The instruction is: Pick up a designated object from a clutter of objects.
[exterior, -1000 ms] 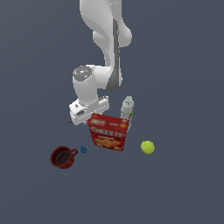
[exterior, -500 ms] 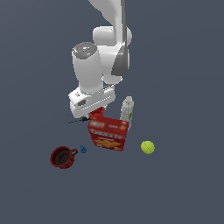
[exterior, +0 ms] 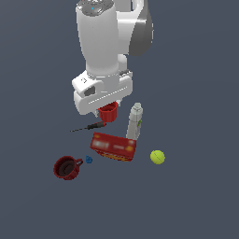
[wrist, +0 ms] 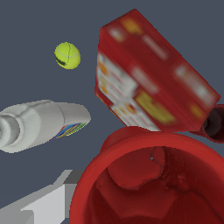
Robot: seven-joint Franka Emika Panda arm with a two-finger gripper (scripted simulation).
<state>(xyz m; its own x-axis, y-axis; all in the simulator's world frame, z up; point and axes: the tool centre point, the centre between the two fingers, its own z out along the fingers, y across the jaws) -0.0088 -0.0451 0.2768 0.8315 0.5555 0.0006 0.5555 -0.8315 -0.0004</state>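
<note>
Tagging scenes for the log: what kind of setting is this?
A bare simulated test scene, not a real room: flat grey ground, household clutter like a cracker box and tennis ball, red cup under the arm.

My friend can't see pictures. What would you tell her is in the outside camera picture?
A big white robot arm's gripper holds a bright red cup above a red cracker box, white bottle, tennis ball, dark red mug and thin black tool.
</note>
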